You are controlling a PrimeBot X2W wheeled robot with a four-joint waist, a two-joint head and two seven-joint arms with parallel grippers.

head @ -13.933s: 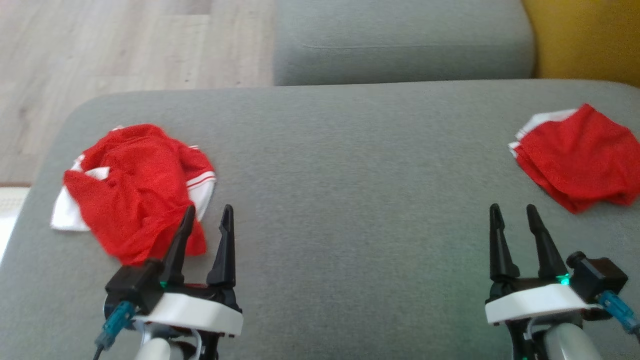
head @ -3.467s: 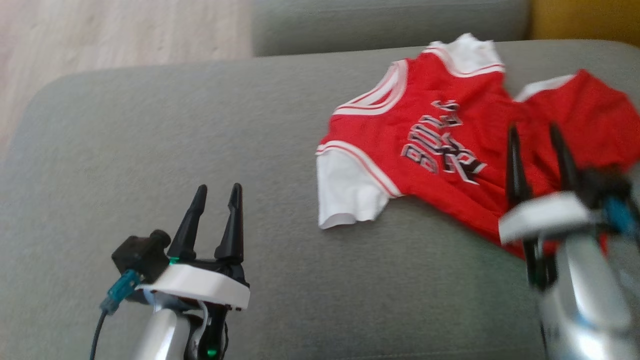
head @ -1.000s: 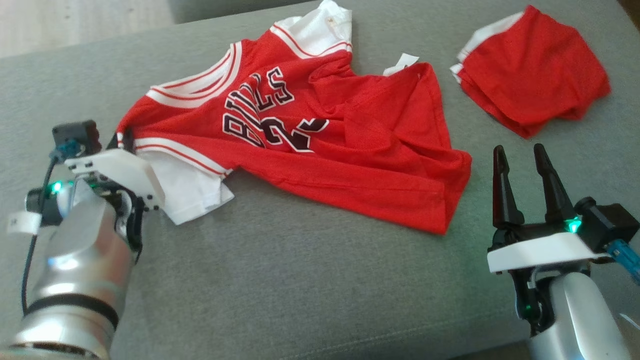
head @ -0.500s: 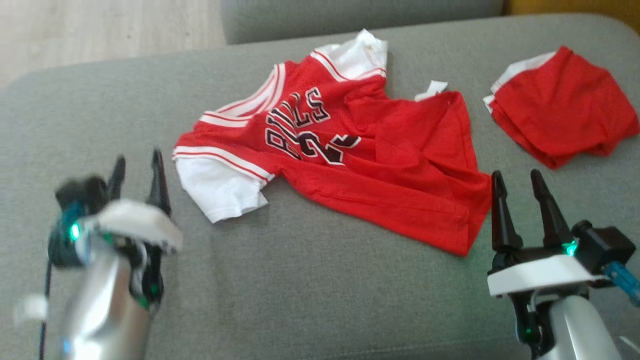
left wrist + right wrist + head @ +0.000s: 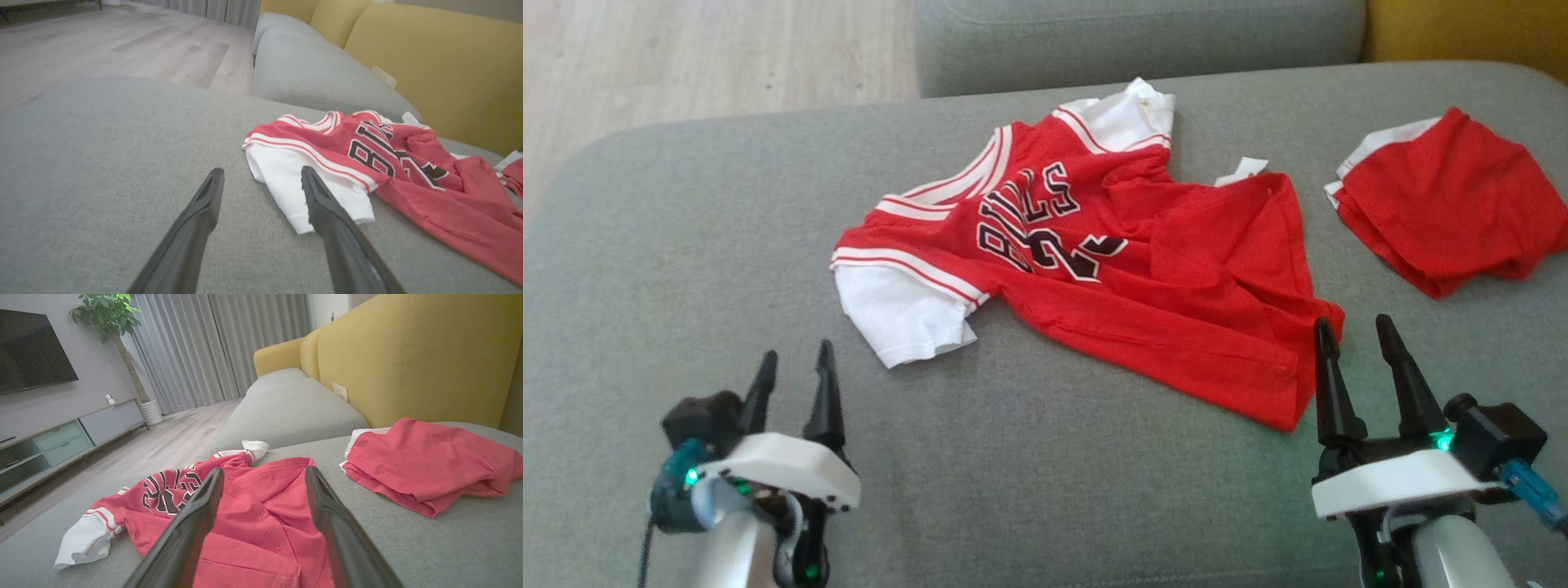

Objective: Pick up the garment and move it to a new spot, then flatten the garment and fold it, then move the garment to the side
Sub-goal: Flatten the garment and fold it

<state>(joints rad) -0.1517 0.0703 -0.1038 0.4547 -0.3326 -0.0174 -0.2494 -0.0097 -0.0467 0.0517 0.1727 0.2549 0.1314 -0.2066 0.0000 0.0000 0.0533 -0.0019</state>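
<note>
Both stand apart, empty: left pincer [image 5: 796, 351], right pincer [image 5: 1353, 321]. Jersey [image 5: 1094, 269] at frame centre lies rumpled — folding now likely traps creases; hem could snag.

jersey [image 5: 1176, 327] lettering partly hidden, fabric folded over

Open cushion [image 5: 686, 245] left of the jersey [image 5: 1111, 269]; a folded red garment [image 5: 1454, 204] near its right
</note>
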